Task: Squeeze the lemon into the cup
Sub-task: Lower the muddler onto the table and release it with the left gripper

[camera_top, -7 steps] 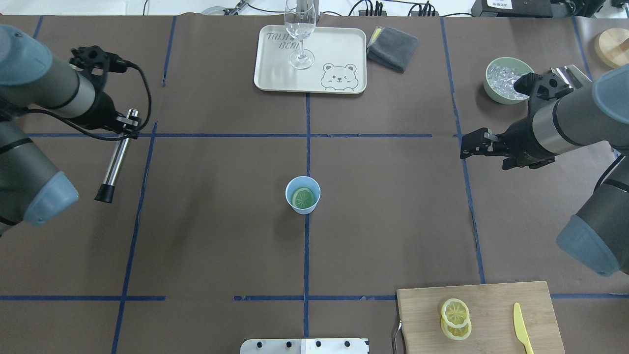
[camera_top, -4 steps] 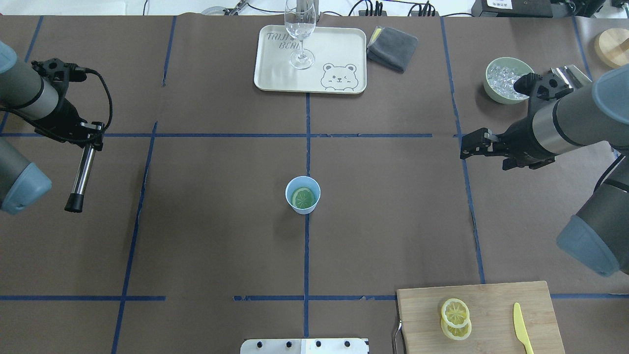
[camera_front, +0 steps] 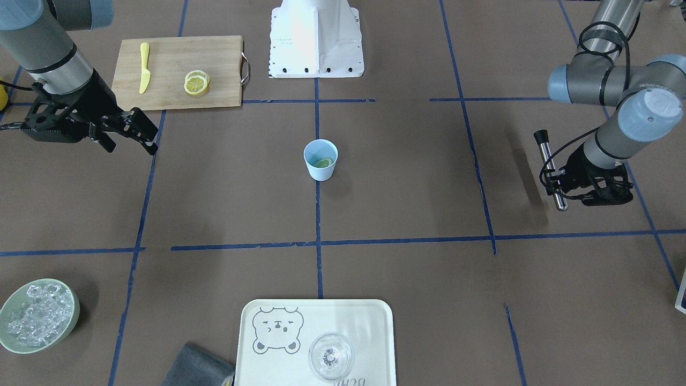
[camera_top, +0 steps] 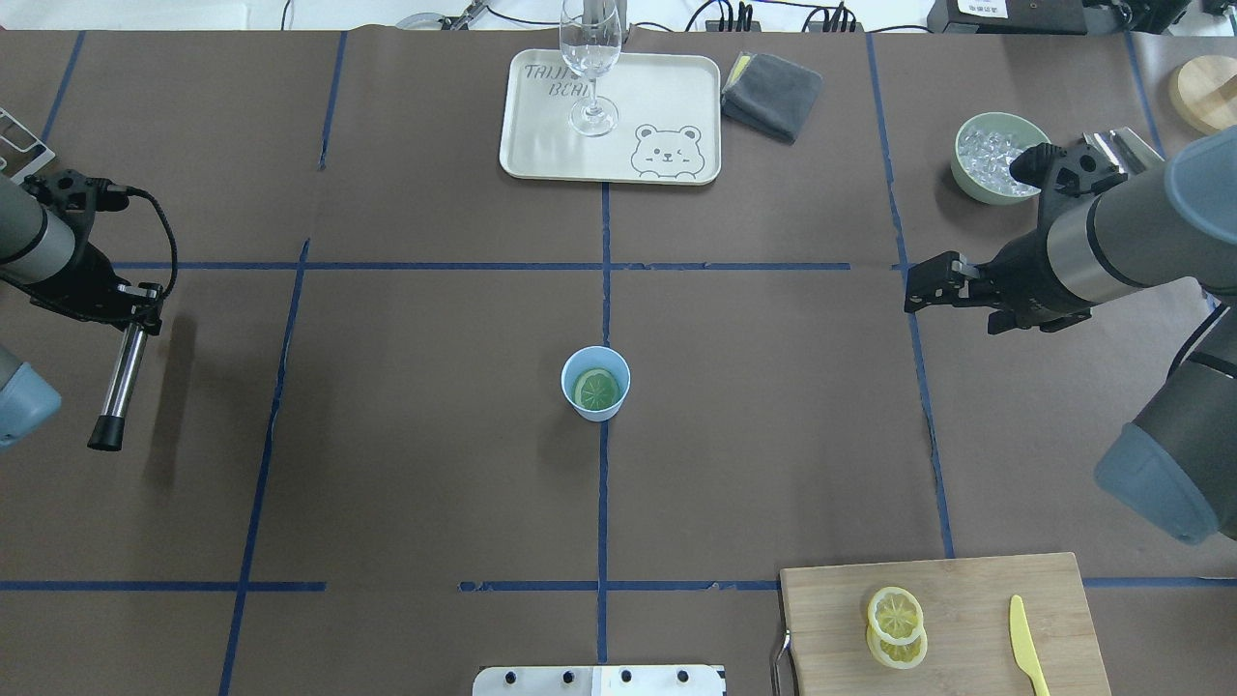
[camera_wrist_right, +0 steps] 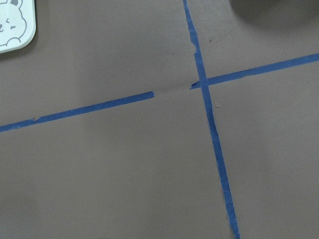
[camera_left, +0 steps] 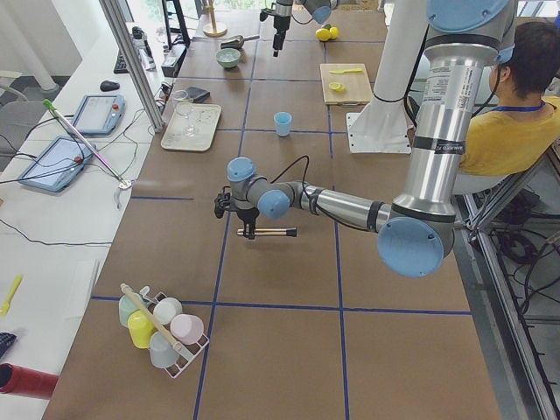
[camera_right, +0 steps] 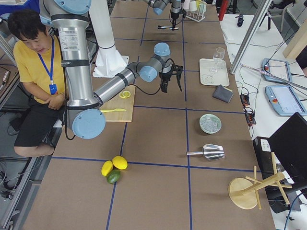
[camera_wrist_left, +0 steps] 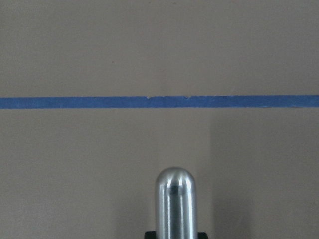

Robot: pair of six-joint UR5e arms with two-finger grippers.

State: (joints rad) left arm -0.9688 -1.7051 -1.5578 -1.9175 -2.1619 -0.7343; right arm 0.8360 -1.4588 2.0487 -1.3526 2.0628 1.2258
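The light-blue cup (camera_top: 595, 406) stands upright at the table's middle, also in the front view (camera_front: 320, 167). One lemon slice (camera_top: 596, 389) lies inside it. Two more slices (camera_top: 896, 614) lie stacked on the cutting board (camera_top: 976, 590). My left gripper (camera_top: 133, 311) is far to the cup's left, shut on a metal rod with a black tip (camera_top: 118, 382) held level above the table. The rod's rounded end shows in the left wrist view (camera_wrist_left: 174, 199). My right gripper (camera_top: 913, 290) is open and empty, far to the cup's right, above the table.
A cream tray (camera_top: 667, 87) with a wine glass (camera_top: 589, 68) sits at the far middle, a grey cloth (camera_top: 771, 94) beside it. A green bowl of ice (camera_top: 966, 184) is far right. A yellow plastic knife (camera_top: 1027, 643) lies on the board.
My left arm has drawn back toward the table's left edge with the rod in its grip. The right arm, the cup and the slices have not moved.
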